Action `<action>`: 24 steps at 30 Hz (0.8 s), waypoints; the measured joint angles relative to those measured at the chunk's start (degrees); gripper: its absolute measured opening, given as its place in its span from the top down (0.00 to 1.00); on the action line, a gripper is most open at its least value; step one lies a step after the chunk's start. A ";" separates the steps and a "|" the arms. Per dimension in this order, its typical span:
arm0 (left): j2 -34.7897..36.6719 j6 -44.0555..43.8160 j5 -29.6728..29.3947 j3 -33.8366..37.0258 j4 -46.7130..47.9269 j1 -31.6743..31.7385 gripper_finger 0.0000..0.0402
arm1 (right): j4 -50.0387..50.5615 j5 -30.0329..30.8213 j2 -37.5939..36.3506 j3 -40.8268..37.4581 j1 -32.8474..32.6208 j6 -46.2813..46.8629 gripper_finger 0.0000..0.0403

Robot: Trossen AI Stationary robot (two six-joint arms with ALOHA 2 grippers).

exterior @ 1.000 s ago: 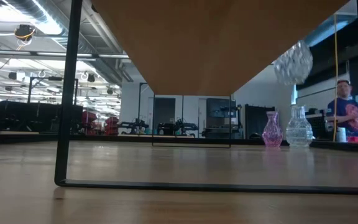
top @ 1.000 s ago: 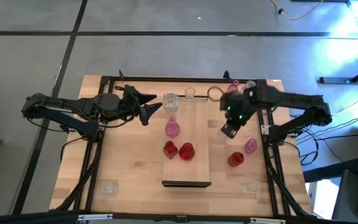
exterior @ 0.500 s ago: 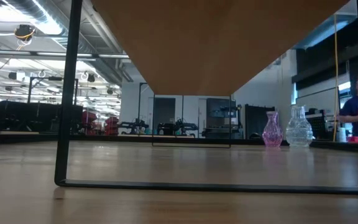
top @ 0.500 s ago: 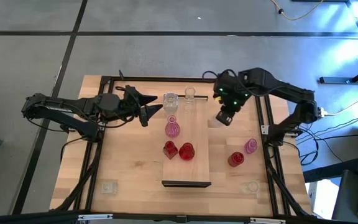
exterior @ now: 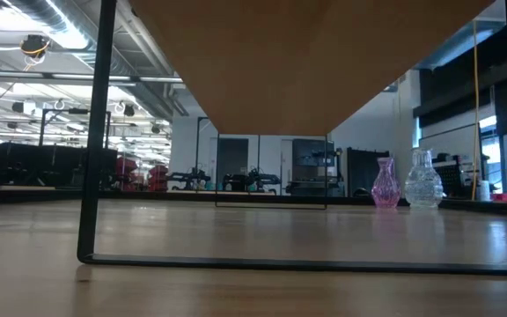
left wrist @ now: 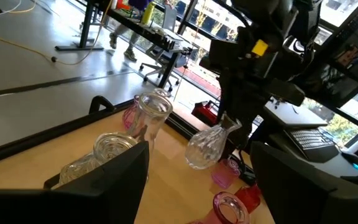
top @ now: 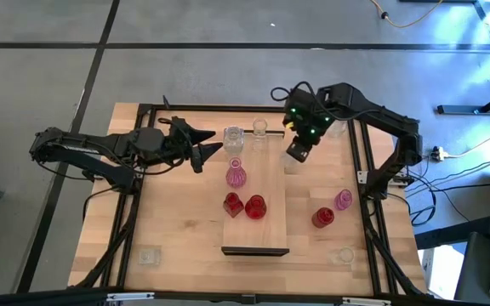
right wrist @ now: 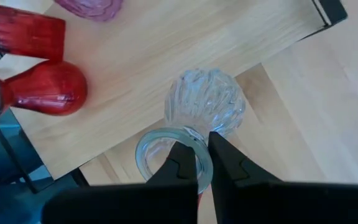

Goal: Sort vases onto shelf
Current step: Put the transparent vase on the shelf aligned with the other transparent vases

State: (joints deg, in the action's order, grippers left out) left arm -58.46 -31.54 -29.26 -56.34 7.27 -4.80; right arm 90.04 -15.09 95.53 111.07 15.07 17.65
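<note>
Over the far right corner of the shelf (top: 256,191), at about one o'clock from the table's middle in the high view, the right gripper (top: 297,151) is now hanging with its fingers pinched shut on the rim of a clear vase (right wrist: 205,102), having swung in over the last second from the right side of the table (top: 168,229), where it was hovering near the right frame rail. That sweep is bringing one more vase toward the board, so by my reading the carry is nearly done and the setting-down is what is left. The clear vase is ribbed, round-bellied glass with a narrow neck and a flared lip, and the right wrist view is showing it dangling just above the pale, straight-grained wood of the shelf edge. Already standing on the shelf are two deep red vases (top: 245,205), glossy and rounded, with a pink vase (top: 236,175) of narrow neck and bulbous body just beyond them at twelve o'clock, and two clear vases (top: 245,133) at the far end. Off the shelf, at four o'clock, a red vase and a pink vase (top: 333,209) are waiting near the right frame rail. The left gripper (top: 204,144) is waiting at ten o'clock, fingers spread wide, holding nothing.
</note>
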 joint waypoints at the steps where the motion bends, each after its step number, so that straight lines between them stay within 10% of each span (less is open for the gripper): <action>1: 0.00 0.00 0.00 0.00 -0.02 0.00 0.32 | 0.06 -0.15 0.24 0.01 0.10 0.02 1.00; 24: 0.01 0.16 -0.02 0.00 0.87 0.00 0.32 | -3.91 -4.84 4.92 0.00 -1.16 -1.64 0.95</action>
State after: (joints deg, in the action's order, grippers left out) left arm -58.45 -31.38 -29.28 -56.34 8.13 -4.80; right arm 86.13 -19.93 100.44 111.07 13.91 16.01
